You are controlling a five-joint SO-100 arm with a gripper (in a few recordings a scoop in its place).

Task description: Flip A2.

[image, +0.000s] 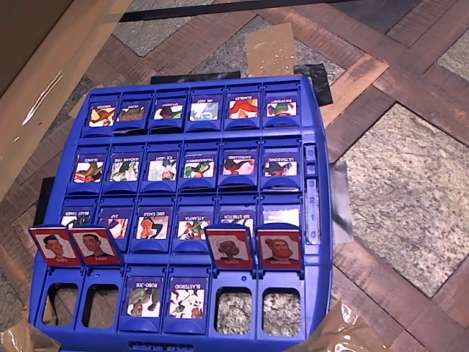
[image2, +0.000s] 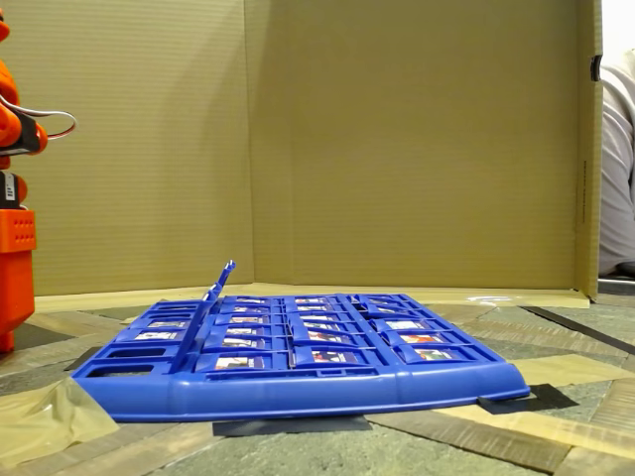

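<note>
A2 (image: pixel 143 297) lies flat in the front row of the blue game board (image: pixel 316 117), second column-pair from the left, blue face up with the label "ROBO-JOE" and a greenish cartoon. The "BLASTEROID" tile (image: pixel 187 297) lies flat right beside it. Two red-framed portrait tiles (image: pixel 75 246) stand upright to the left, and two more (image: pixel 254 248) to the right. In the fixed view the board (image2: pixel 298 397) sits low on the floor, with the upright tiles (image2: pixel 213 297) seen edge-on. An orange arm base (image2: pixel 15 248) stands at the left edge there.
All other rows of tiles lie flat, blue side up. Open slots (image: pixel 62 304) gape in front of the upright tiles. Cardboard walls (image2: pixel 397 149) enclose the back and a side. Tape patches (image: pixel 271 48) lie on the patterned floor. A person's sleeve (image2: pixel 620 169) shows at the right edge.
</note>
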